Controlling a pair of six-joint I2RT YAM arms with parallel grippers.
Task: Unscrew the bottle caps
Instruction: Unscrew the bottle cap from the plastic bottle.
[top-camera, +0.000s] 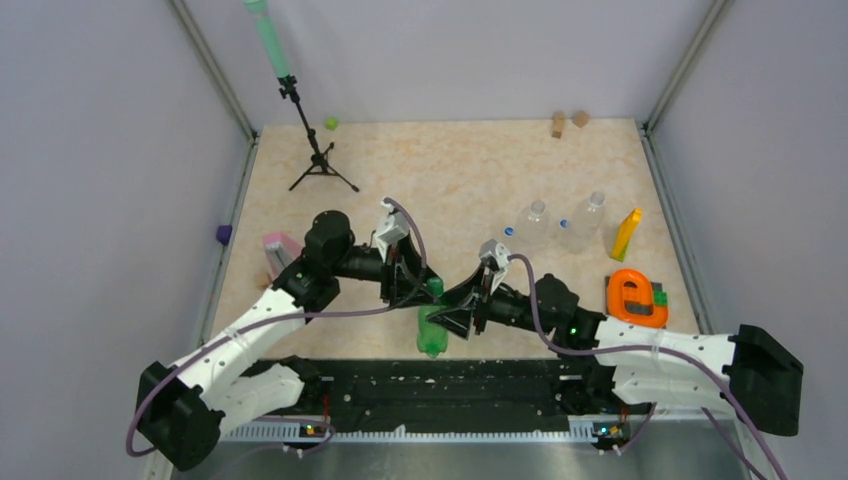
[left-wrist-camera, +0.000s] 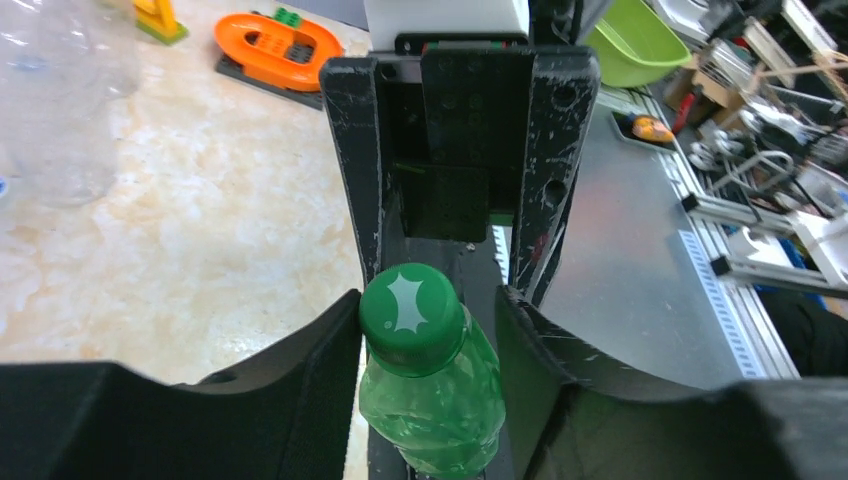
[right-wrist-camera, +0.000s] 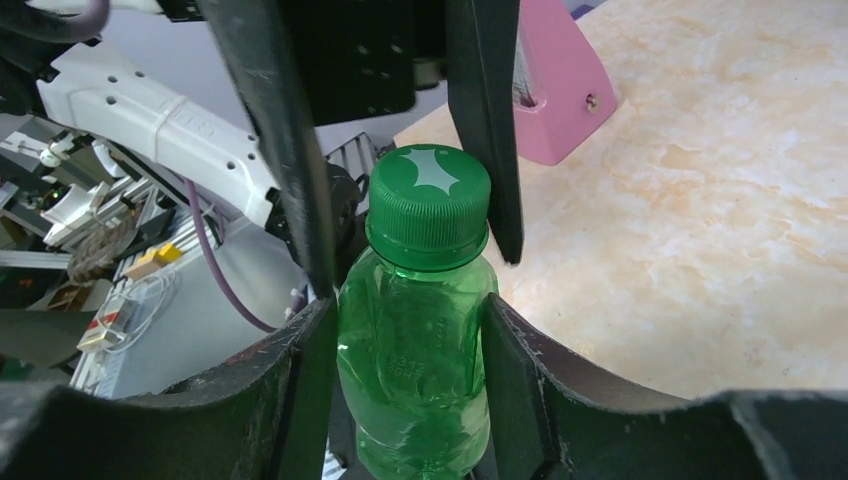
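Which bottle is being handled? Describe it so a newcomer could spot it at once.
At the table's near edge, midway, the two arms meet. Between the left end effector and right end effector is the green bottle. Unlike the two clear bottles further back, it is translucent green with a dark green cap.

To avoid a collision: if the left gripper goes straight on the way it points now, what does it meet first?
The dark green plastic cap of the translucent green plastic bottle, already between the fingers of the left gripper. Just behind is the right gripper, holding that bottle; depth unclear.
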